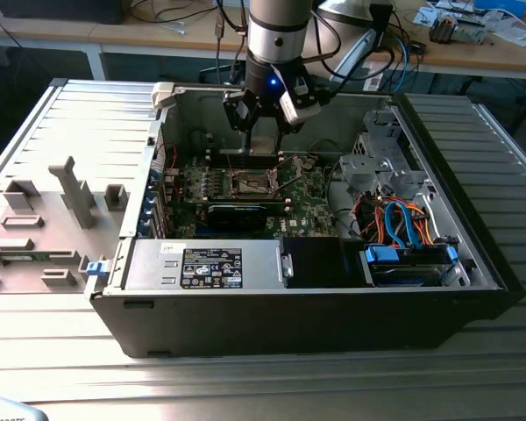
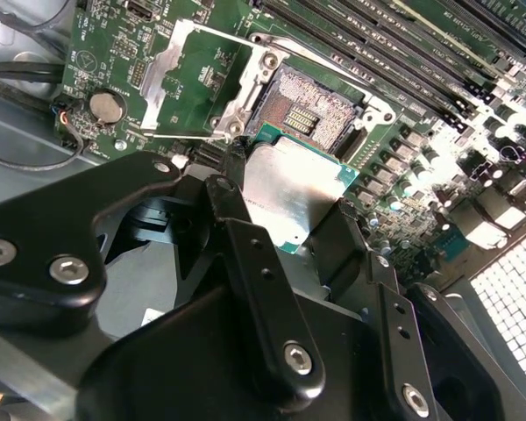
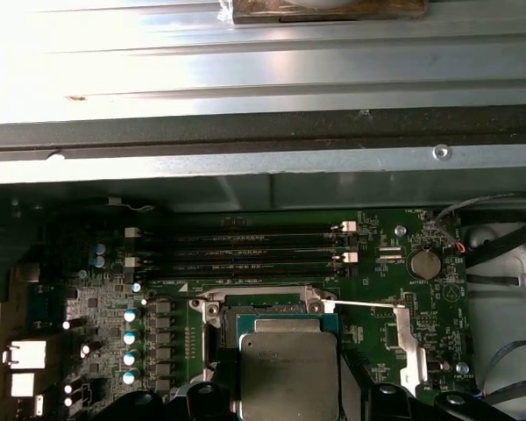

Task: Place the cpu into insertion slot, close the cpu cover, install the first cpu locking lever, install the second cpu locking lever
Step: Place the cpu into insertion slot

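A: Status on the cpu?
B: Clamped by its edges between the fingers of the gripper, metal top up. It hangs just above the insertion slot, not seated.
A: cpu cover?
B: Flipped open, lying back on the board on the socket's side toward the exterior view's right. Pin field is exposed, way down looks clear.
A: What worries you?
B: 1) Alignment. In the second wrist view the chip overlaps only one edge of the socket. Can't tell how much of that is height vs real offset. If it's offset, it lands on the rim and bends pins.
2) Tilt. Can't judge level from these angles. A corner going in first would scrape contacts.
3) Rotation. No notch or marker visible, so orientation is unconfirmed.
A: Grip?
B: Thin edge hold on smooth metal. Slip or twist on contact is plausible imo.
A: Clearance?
B: memory slots sit just beyond the socket's far side. The fingers are bulky and could clip the rim when they go low.
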Controlling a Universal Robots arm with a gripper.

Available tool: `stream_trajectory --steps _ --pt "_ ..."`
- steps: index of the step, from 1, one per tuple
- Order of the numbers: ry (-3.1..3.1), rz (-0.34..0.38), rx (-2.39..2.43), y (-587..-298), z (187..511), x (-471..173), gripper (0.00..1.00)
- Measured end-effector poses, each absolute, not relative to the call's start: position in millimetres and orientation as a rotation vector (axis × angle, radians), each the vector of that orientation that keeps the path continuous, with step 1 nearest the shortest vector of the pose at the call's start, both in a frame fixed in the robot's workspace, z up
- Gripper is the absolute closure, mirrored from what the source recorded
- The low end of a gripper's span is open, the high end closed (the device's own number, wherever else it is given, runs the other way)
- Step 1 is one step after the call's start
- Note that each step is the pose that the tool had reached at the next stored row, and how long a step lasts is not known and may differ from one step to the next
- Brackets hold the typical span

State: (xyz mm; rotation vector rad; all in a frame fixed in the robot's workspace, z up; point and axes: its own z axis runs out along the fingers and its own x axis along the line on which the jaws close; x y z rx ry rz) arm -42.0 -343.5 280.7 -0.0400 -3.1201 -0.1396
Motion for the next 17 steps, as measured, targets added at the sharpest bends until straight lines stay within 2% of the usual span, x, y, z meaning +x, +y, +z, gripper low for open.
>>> stream_trajectory --steps 2,4,15,16,17 --pt "-3.120 -0.140 -0.040 -343 280 -42 0.46" --pt "-3.120 -0.140 -0.040 -343 262 -42 0.46" --pt "-3.120 -0.140 -0.040 -343 260 -42 0.46" --pt "-3.121 -0.127 -0.041 -343 260 -42 0.46" --pt "-3.122 -0.084 -0.041 -343 260 -42 0.46"
